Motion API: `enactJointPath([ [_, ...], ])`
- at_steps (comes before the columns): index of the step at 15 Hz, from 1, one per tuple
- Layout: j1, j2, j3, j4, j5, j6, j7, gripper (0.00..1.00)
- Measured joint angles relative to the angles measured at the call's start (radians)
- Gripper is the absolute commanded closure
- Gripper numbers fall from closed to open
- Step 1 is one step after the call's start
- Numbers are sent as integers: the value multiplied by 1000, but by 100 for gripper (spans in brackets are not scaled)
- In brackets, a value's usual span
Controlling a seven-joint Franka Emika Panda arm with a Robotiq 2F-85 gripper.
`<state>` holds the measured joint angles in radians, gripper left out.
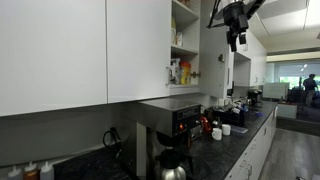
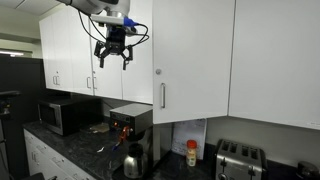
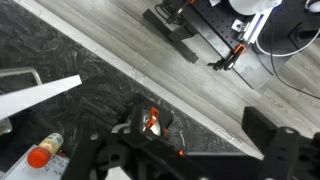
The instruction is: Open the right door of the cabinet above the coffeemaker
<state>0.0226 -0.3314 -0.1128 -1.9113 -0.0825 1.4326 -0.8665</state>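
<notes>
The white wall cabinet (image 1: 140,45) hangs above the black coffeemaker (image 1: 172,122). In an exterior view one compartment stands open and shows shelves with bottles (image 1: 182,70). In an exterior view a white door with a metal handle (image 2: 163,95) stands over the coffeemaker (image 2: 130,125). My gripper (image 1: 235,30) is open and empty. It hangs high in the air, out from the cabinet front, and shows in both exterior views (image 2: 113,52). In the wrist view the gripper (image 3: 195,150) looks down on the coffeemaker's red lights (image 3: 152,120) and a white door edge (image 3: 45,93).
A dark stone counter (image 1: 235,140) carries cups and small appliances. A microwave (image 2: 60,115), a toaster (image 2: 235,158) and a red-capped bottle (image 2: 192,152) stand on it. The wrist view shows wood floor (image 3: 120,40) and an equipment stand (image 3: 215,30) below.
</notes>
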Motion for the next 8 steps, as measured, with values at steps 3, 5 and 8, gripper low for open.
enactJointPath([
  [3, 11, 8, 21, -65, -17, 159, 3, 0],
  [5, 13, 15, 38, -108, -58, 267, 14, 0],
  [8, 14, 27, 64, -172, -151, 421, 61, 0],
])
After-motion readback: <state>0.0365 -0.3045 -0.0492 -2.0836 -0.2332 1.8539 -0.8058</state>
